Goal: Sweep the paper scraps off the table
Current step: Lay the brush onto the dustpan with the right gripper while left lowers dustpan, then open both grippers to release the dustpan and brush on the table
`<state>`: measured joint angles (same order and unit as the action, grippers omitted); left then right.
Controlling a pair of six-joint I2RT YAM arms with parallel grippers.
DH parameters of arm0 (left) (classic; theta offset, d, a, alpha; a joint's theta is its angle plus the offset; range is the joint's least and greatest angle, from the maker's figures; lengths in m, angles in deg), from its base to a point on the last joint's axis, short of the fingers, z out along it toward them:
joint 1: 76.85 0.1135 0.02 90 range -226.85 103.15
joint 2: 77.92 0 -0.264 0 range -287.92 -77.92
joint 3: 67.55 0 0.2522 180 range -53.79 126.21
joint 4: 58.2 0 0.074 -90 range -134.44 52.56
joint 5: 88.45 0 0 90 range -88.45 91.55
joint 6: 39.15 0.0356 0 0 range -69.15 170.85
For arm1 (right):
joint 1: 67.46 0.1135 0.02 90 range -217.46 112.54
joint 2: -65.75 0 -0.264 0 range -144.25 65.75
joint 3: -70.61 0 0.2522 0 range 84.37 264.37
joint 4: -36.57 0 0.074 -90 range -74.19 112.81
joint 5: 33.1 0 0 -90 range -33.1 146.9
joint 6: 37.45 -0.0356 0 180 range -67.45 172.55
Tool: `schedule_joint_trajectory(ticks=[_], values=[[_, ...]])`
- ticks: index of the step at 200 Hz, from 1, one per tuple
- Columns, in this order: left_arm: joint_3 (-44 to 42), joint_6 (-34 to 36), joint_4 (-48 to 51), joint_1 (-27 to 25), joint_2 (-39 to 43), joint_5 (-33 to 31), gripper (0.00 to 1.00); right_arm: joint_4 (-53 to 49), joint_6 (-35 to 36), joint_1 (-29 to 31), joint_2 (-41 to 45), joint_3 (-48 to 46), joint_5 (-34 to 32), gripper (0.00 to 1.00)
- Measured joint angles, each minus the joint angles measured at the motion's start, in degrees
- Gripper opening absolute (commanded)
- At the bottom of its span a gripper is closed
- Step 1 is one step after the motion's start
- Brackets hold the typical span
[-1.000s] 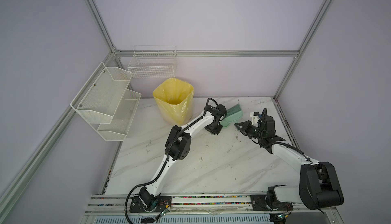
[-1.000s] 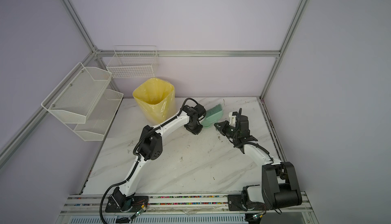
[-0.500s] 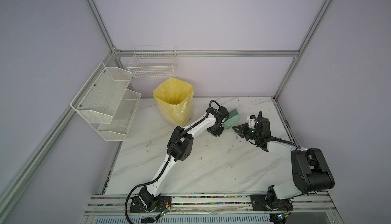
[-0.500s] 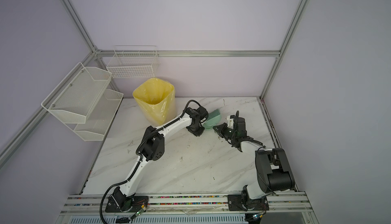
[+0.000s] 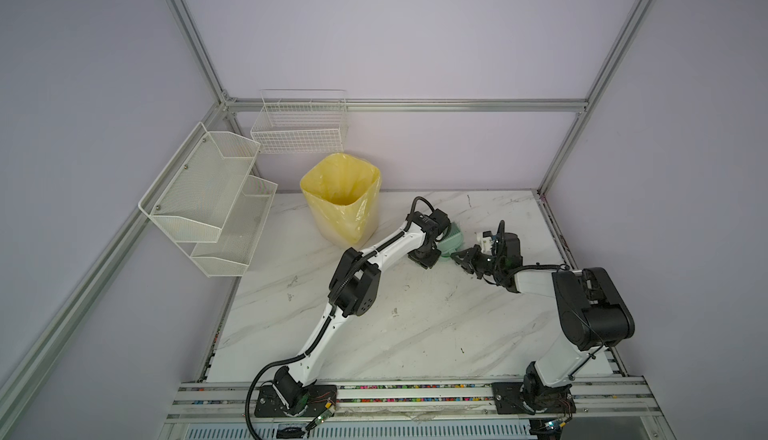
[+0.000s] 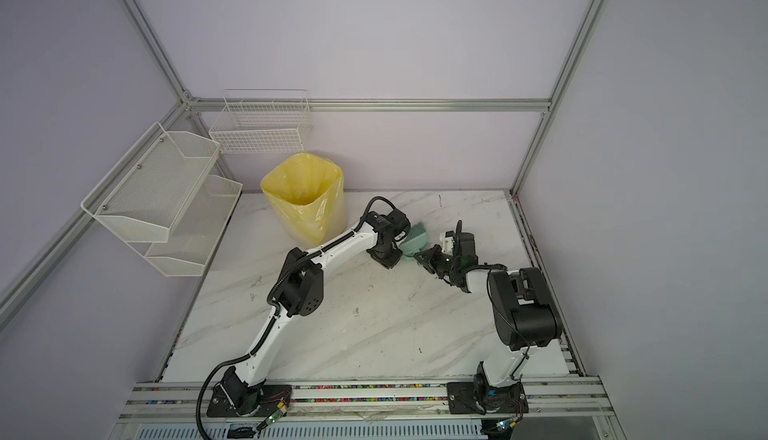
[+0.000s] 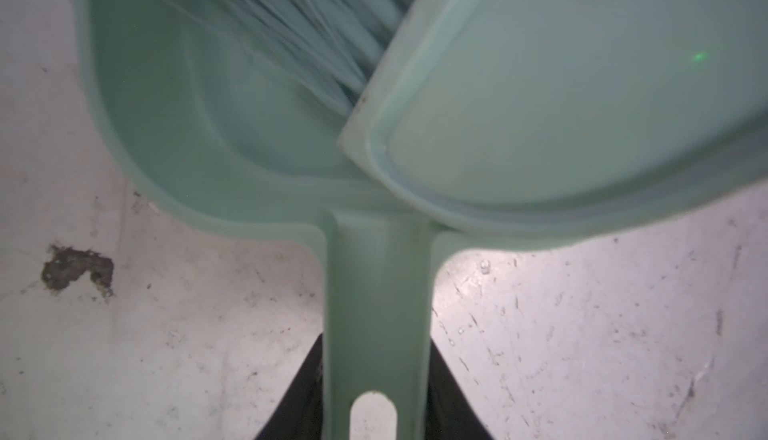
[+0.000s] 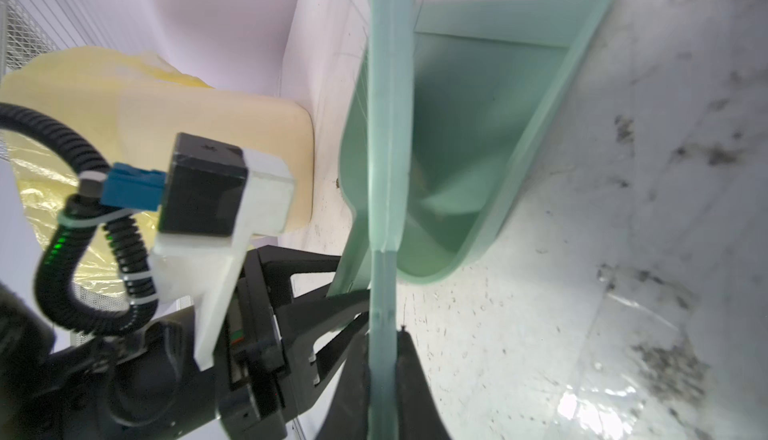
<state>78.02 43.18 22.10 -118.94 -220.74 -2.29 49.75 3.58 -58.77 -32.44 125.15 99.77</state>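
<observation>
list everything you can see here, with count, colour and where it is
table: 1, white marble-look, under everything
bin: 1, yellow liner, back left of the table
wire rack: 1, white, two tiers, left wall
wire basket: 1, white, back wall above the bin
dustpan: 1, pale green, right of the bin
brush: 1, pale green, bristles in the dustpan
left arm, right arm: 2, white and black
left tool: black, shut on the dustpan handle
right tool: black, shut on the brush handle
</observation>
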Motion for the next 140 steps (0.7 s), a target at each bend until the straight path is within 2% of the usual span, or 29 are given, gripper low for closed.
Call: schedule_joint_trajectory(ticks=[36, 50, 75, 116, 120, 135, 140], values=[[0.0, 0.0, -0.3, 0.0, 0.0, -0.7, 0.42, -1.4, 1.2, 0.0, -1.8, 2.8, 0.5, 0.19], [0.0, 0.0, -0.4, 0.0, 0.0, -1.2, 0.43, -2.6, 2.1, 0.0, -1.8, 4.1, 0.6, 0.32], [0.0, 0.0, -0.5, 0.0, 0.7, -2.4, 0.46, -5.4, 3.9, 0.0, -1.7, 5.4, 0.4, 0.45], [-0.6, -0.2, -0.9, 0.0, 6.5, -3.7, 0.51, -12.9, 6.9, -0.4, 0.6, 5.4, -2.1, 0.57], [-0.9, -0.3, -1.1, 0.0, 7.5, -3.7, 0.56, -13.5, 7.2, -0.4, 0.9, 5.4, -2.2, 0.58], [-2.3, -0.7, -1.6, 0.0, 11.1, -3.8, 0.66, -15.8, 8.1, -0.9, 2.4, 5.4, -3.2, 0.81], [-3.0, -0.8, -1.8, 0.0, 12.3, -3.9, 0.67, -16.5, 8.4, -1.1, 2.8, 5.4, -3.4, 0.96]])
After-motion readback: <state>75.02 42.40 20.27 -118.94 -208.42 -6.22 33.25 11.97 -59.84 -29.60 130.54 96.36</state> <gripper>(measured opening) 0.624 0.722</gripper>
